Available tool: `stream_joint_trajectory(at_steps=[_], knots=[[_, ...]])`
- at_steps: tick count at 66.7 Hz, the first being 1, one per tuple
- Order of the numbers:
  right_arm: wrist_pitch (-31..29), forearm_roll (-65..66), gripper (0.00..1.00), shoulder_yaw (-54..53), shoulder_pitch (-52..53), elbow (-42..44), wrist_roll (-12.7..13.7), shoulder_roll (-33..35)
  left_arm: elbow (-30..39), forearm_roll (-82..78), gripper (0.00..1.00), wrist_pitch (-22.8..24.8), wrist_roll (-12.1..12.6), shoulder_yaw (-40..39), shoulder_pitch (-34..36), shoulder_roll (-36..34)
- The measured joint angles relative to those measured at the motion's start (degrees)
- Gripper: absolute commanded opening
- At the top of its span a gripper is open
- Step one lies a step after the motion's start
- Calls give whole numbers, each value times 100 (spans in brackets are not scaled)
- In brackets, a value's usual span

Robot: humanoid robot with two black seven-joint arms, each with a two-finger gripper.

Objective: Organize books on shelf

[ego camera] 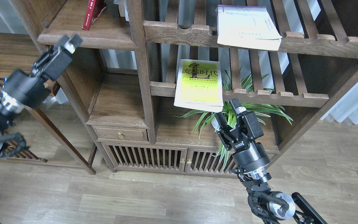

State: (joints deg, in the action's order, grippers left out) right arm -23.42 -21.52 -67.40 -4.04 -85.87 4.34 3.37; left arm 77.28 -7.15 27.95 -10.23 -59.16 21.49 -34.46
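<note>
A yellow-green book (199,85) with black Chinese characters lies flat on the middle slatted rack, its front edge hanging over the rail. A thick white-lavender book (247,26) lies on the upper slatted rack, also overhanging. A dark red book (92,12) leans upright on the solid dark-brown shelf (85,39) at the upper left. My right gripper (228,113) is open and empty, just below and right of the yellow-green book's front edge. My left gripper (71,43) is in front of the shelf's rounded edge, below the red book; its fingers cannot be told apart.
A spider plant (259,109) in a white pot stands behind my right gripper on the lower board. A brass-knobbed drawer (121,135) and slatted cabinet doors (166,160) sit below. A wooden table (2,59) is at the left.
</note>
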Motion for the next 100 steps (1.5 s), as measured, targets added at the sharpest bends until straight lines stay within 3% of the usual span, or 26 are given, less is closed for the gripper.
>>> stream_joint_trajectory(at_steps=[34,44,75,82,83,89,100], knots=[[1661,78,99,-401,946,-725,-26,-166,-769,-12,99,6,4,-135,-168,50],[2113,151,99,-444,1426,-688,-148,-322,-828,-5,99,6,3,-170,-154,61],[2466,183,98,-1034,2167,11,-165,-276,-838,12,99,6,-14,-184,-132,87],[2465,177,85,-1163,2256,188,-164,-271,-838,12,99,6,-8,-271,-130,87],[2463,174,68,-1185,2268,204,-164,-271,-838,12,99,6,-7,-286,-130,87],[2432,149,40,-1413,2333,280,-172,-302,-838,12,99,6,2,-350,-130,88],[2386,144,5,-1711,2346,351,-266,-335,-838,12,99,6,3,-391,-130,88]])
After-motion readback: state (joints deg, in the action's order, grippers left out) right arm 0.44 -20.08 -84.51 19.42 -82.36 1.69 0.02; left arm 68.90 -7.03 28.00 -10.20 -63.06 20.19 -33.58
